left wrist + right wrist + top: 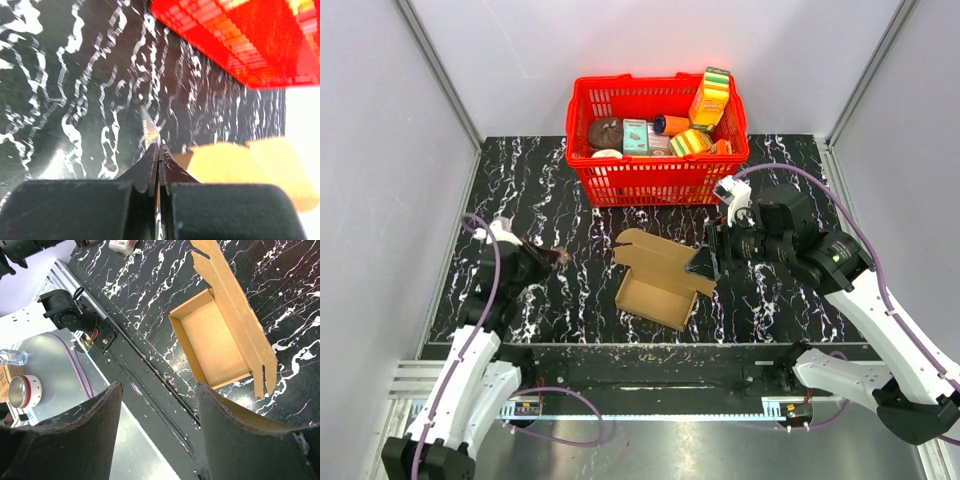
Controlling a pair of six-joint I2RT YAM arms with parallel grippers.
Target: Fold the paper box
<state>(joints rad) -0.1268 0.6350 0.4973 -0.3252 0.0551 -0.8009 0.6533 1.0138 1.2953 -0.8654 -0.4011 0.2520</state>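
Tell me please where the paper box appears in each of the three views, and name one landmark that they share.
Top external: the paper box lies at the centre, its tray open upward.
Left wrist: the paper box is a blurred tan shape at the lower right.
Right wrist: the paper box is right of centre, in the upper half.
Shared landmark: the black marbled table under it.

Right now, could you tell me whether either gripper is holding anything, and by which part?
The left gripper holds a small see-through piece between its fingertips, and the right gripper is open near the paper box.
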